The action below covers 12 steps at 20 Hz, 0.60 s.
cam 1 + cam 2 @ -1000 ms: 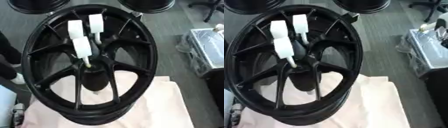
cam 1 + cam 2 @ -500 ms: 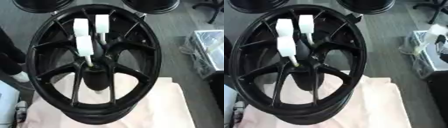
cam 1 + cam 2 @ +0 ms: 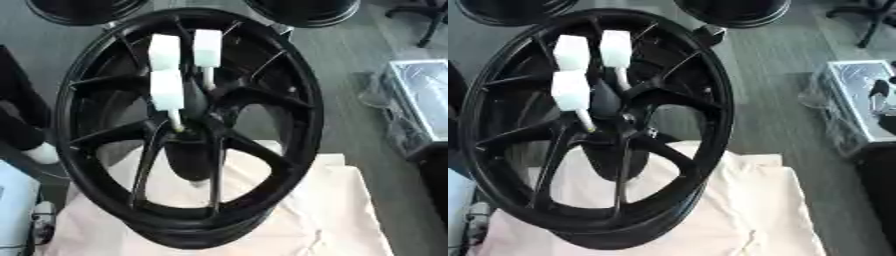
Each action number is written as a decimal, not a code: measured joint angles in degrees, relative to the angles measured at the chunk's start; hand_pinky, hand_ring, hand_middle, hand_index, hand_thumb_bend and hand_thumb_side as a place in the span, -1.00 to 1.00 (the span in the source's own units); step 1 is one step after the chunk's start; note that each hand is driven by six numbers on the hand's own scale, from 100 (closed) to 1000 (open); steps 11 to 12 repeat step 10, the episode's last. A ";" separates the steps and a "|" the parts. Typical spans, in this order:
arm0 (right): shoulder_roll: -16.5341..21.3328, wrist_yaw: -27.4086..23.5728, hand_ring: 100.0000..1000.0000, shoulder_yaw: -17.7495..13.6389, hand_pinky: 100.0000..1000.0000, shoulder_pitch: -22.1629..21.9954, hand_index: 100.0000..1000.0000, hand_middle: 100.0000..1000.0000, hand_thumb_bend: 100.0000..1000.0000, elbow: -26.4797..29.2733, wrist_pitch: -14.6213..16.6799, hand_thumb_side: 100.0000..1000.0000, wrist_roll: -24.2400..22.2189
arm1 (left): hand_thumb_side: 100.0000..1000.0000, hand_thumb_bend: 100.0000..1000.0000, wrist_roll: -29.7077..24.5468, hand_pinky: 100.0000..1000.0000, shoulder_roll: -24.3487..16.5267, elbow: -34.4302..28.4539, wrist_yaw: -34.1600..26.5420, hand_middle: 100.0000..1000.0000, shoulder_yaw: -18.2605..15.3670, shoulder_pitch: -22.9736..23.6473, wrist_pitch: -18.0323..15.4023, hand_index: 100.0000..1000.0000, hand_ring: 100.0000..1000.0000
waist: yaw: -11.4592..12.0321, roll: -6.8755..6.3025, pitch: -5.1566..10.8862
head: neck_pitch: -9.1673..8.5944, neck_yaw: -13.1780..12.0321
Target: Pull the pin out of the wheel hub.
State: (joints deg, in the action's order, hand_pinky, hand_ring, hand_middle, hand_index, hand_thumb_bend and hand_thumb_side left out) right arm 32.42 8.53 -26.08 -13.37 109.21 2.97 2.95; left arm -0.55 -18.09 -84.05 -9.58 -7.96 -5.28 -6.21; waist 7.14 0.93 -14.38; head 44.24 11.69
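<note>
A black multi-spoke wheel hub (image 3: 296, 102) lies flat, face up, over a cream cloth (image 3: 328, 210). Three white pins with blocky heads stick out of its centre. The nearest pin (image 3: 167, 91) has a thin shaft running down into the hub's middle. Above it are a second pin (image 3: 164, 51) and a third pin (image 3: 207, 47) side by side. Part of my right hand shows at the right edge of the right eye's view.
Two more black wheels (image 3: 80, 10) (image 3: 306, 11) lie on the grey floor behind. A clear box (image 3: 424, 102) sits at the right. A pale blue-white object (image 3: 13, 205) is at the lower left, and a dark shape with a white tip (image 3: 22, 127) at the left edge.
The whole picture has shifted a little, so the camera moved. The wheel hub has turned a little clockwise relative to its three pins.
</note>
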 measured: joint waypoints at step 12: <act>-2.17 -21.39 0.12 2.68 0.09 4.54 0.70 0.22 -1.00 3.93 6.02 -0.05 1.66 | 0.76 -0.96 -0.81 0.80 0.00 -1.20 -0.79 0.95 0.01 -2.08 0.19 0.59 0.96 | 0.96 -0.05 -0.21 | 0.00 -1.73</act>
